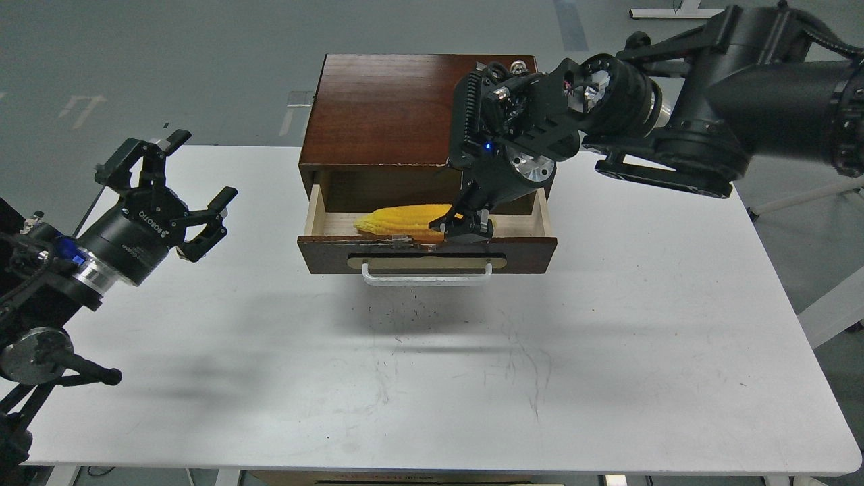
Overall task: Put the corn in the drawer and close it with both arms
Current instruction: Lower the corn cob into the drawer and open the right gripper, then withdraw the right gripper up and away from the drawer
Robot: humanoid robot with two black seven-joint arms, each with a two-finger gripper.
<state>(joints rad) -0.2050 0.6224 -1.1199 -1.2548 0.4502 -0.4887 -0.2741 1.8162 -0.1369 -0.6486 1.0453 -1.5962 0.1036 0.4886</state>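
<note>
The white tabletop carries a dark wooden cabinet with its drawer pulled open toward us; if that cabinet is not fixed, a push on the front from one side only could slide or twist it rather than shut it; the right arm reaches down into the drawer, and closing before it lifts clear would trap it; the left hand hangs well apart to the left, fingers spread wide and empty; the right hand sits at the thick end of the corn, though I cannot tell whether it grips or has let go; the corn lies inside the drawer, and a careless withdrawal could drag it out.
</note>
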